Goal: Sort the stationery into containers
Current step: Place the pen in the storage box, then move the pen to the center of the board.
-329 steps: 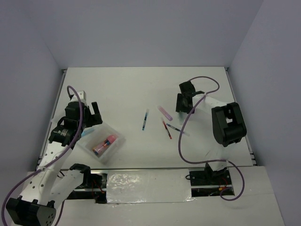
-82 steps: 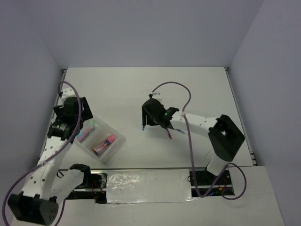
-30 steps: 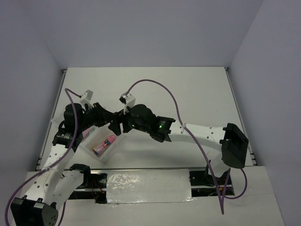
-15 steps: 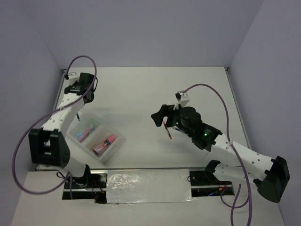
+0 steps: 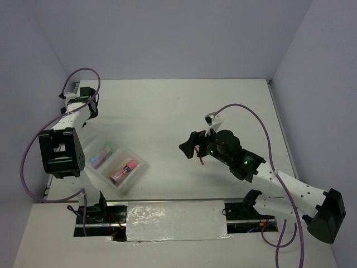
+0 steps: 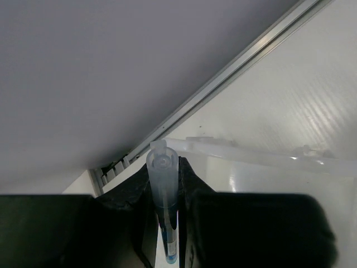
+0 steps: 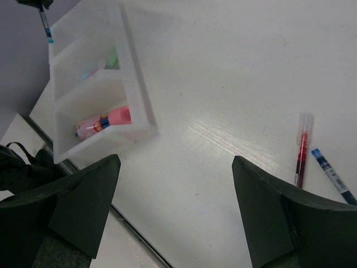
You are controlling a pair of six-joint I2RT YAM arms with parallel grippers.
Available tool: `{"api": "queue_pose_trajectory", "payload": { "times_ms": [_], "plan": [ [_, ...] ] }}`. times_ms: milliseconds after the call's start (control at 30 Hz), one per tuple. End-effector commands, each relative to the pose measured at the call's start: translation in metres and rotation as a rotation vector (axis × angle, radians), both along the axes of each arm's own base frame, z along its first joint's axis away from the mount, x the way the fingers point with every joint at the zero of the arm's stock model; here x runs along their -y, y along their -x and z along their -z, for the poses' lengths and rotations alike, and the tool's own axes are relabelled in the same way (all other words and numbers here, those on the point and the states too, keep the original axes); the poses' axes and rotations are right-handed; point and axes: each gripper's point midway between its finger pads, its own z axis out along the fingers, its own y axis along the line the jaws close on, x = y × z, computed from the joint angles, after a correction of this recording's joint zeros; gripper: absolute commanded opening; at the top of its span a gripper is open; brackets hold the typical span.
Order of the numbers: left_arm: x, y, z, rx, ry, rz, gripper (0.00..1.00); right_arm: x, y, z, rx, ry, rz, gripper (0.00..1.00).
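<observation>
Top external: white table (image 5: pixel 156 111), grey walls (image 5: pixel 167 39); left pincer (image 6: pixel 165 178) clamps a blue pen (image 6: pixel 165 195), right pincer (image 7: pixel 175 162) gapes empty.

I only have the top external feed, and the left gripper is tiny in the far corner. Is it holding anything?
Observer: Yes. The left wrist view shows the left gripper shut on a thin blue pen with a clear cap.
Operator: And the right gripper?
Observer: In its wrist view the right gripper is open, with nothing between the fingers.
Operator: What does it hide from me?
Observer: A second blue pen lies close to the red pen on the table, outside the tray.
</observation>
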Motion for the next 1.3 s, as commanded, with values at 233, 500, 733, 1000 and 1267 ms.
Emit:
{"api": "queue_pose_trajectory", "payload": {
  "times_ms": [233,500,733,1000,1267],
  "plan": [
    [0.0,-0.013,-0.015,0.08,-0.023,0.043,0.18,-0.016,-0.001,0.006,-0.03,0.0,-0.061,0.89],
    [0.002,-0.004,0.004,0.046,-0.013,0.029,0.31,-0.01,0.006,-0.003,-0.029,-0.008,-0.059,0.89],
    [0.002,0.002,0.005,0.063,-0.006,0.02,0.65,-0.003,0.008,-0.016,-0.008,-0.005,-0.05,0.89],
    [0.016,-0.009,-0.018,0.19,0.079,0.101,0.75,0.01,0.003,-0.003,-0.02,0.075,0.001,0.89],
    [0.073,-0.009,-0.104,0.499,0.115,0.339,0.86,0.053,-0.013,0.032,-0.092,0.322,0.19,0.92]
  ]
}}
